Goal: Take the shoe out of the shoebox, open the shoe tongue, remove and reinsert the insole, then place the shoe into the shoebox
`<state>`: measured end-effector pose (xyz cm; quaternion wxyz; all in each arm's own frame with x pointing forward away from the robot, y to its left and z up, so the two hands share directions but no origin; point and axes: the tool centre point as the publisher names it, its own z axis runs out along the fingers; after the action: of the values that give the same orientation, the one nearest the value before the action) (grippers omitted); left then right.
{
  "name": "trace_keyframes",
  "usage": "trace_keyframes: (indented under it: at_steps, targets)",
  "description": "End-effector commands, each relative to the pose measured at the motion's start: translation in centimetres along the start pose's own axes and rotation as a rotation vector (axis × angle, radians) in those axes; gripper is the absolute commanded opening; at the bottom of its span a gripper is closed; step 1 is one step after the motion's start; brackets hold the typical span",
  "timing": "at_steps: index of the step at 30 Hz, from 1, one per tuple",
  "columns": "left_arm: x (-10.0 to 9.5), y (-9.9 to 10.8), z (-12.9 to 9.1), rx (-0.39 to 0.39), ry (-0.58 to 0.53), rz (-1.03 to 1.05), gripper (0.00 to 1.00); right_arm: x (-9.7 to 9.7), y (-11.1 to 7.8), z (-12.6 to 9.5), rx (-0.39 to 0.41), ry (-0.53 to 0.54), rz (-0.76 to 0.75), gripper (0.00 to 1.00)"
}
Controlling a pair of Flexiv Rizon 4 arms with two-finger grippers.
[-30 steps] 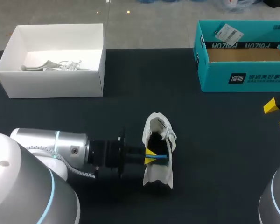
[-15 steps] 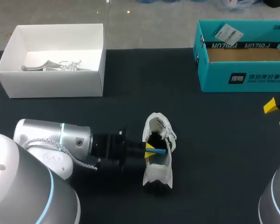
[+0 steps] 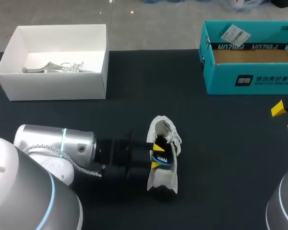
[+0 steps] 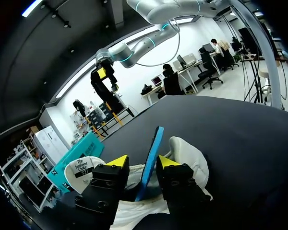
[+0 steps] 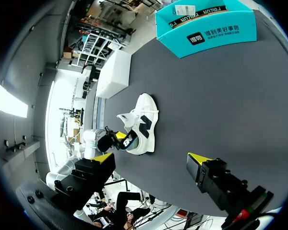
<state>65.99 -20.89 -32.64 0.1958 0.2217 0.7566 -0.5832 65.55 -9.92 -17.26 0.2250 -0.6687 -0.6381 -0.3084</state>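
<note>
Two yellow tips of the left gripper (image 4: 143,161) are seen spread apart, with the blue insole (image 4: 151,153) standing on edge between them. It is leant against one finger, while a sliver of white is glimpsed between it and the other, so the grip is judged released. The insole is kept at the mouth of the shoe (image 3: 163,178), probably so it can be fed in or drawn out along the opening. The shoe is laid mid-table (image 3: 221,143), well apart from the teal shoebox (image 3: 249,79). The right gripper (image 5: 150,158) is parked wide open and empty. Compared with a second ago, one closed yellow wedge is now split into two tips, and the insole's dark face is turned into sight.
</note>
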Motion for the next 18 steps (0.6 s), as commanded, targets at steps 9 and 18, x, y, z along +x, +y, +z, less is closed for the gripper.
trace_keyframes:
  at_steps: [9, 18]
  targets:
    - [0.5, 1.3, 0.8, -0.024, 0.020, -0.003, 0.00, 0.0, -0.2, 0.0, -0.003, -0.001, 0.001, 1.00]
    - [-0.9, 3.7, 1.6, -0.050, -0.013, -0.027, 0.00, 0.0, -0.2, 0.0, -0.003, -0.001, 0.001, 1.00]
